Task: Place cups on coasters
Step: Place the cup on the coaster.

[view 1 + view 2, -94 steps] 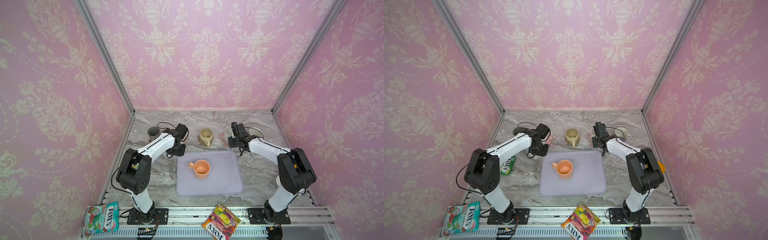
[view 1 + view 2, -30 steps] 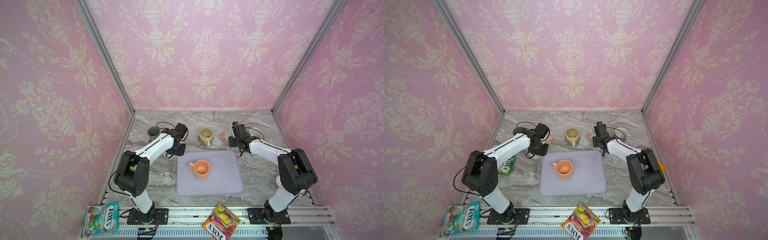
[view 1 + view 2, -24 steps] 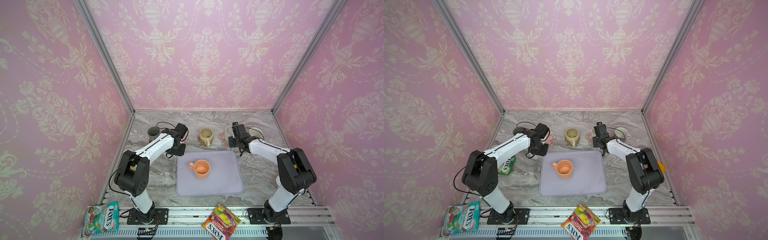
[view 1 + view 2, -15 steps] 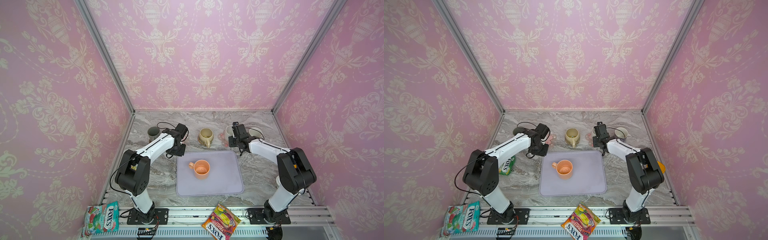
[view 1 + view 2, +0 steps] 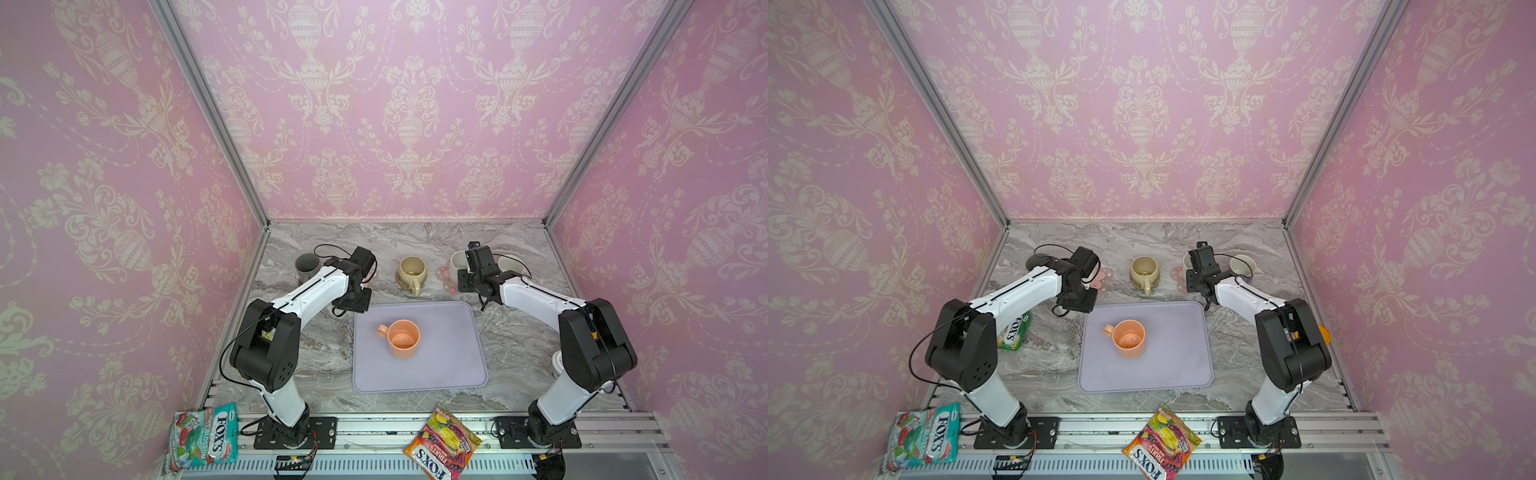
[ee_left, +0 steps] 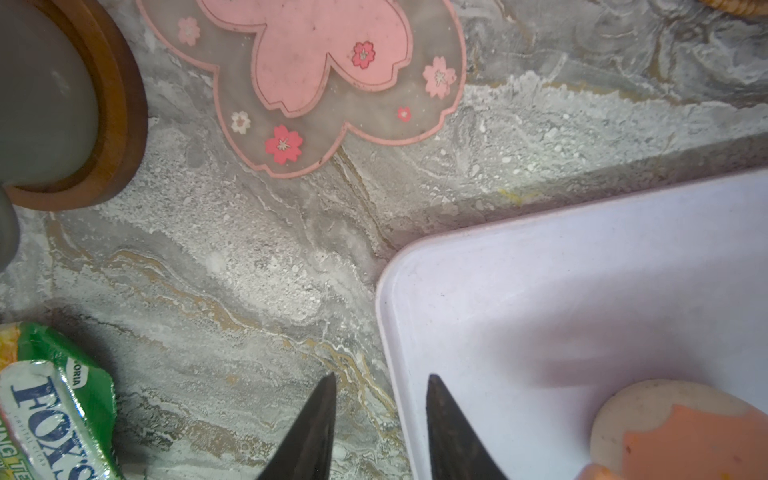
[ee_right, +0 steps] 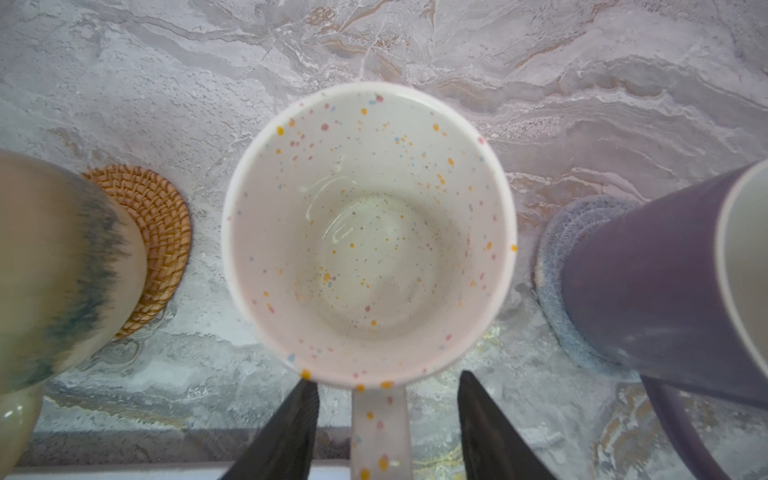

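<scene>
In the right wrist view, the speckled white cup (image 7: pixel 370 232) stands upright. Its handle (image 7: pixel 379 432) lies between the jaws of my open right gripper (image 7: pixel 388 380), with a gap on each side. A pink-flower coaster (image 5: pixel 443 276) shows at its foot. The beige cup (image 5: pixel 411 270) is on the rattan coaster (image 7: pixel 160 232). On the blue knitted coaster (image 7: pixel 557 249) stands the lavender cup (image 5: pixel 509 264). The grey-green cup (image 5: pixel 306 266) rests on the brown disc (image 6: pixel 120 108). The peach cup (image 5: pixel 400 338) stands on the tray. My left gripper (image 6: pixel 380 378) is open and empty over the tray's corner, near a bare pink-flower coaster (image 6: pixel 324 79).
The lavender tray (image 5: pixel 453 357) fills the middle of the marble table. A green candy bag (image 5: pixel 1014 332) lies left of it, under my left arm. Two more candy bags (image 5: pixel 203 434) (image 5: pixel 442 442) sit on the front rail. An orange-lidded container (image 5: pixel 1323 332) is behind the right arm.
My right gripper has opened and let go of the speckled cup's handle. The cup stays where it stood. The left arm has hardly moved.
</scene>
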Available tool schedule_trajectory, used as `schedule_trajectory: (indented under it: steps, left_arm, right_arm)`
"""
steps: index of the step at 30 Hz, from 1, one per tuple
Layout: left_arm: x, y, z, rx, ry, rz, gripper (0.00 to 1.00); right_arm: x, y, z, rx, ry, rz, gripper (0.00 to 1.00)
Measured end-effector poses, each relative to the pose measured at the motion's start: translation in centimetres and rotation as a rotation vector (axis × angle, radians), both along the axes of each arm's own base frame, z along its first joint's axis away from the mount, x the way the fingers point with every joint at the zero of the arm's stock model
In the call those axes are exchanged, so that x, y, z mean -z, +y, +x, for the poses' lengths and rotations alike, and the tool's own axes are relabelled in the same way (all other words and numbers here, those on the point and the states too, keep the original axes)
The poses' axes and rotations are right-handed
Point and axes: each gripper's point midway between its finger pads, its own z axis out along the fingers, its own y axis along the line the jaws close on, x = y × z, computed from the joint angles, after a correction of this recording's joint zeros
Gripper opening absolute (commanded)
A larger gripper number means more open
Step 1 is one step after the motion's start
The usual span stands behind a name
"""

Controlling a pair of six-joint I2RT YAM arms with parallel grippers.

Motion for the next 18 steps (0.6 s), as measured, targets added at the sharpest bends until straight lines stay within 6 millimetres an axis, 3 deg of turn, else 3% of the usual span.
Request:
schedule_trajectory:
  steps: [11, 14, 18]
  left_arm:
    - [-0.7, -0.1, -1.6, 0.008, 0.0, -0.043, 0.4]
    - [-0.4, 0.0, -2.4, 0.007, 0.01, -0.043, 0.4]
    - [0.0, -0.2, -3.7, 0.011, 0.029, -0.053, 0.41]
  right_arm:
    - [-6.7, -0.6, -1.8, 0.02, -0.115, 0.058, 0.59]
    - [-7.3, -1.0, -3.2, 0.043, -0.114, 0.083, 0.58]
    - [-6.7, -0.8, -6.0, 0.052, -0.081, 0.111, 0.58]
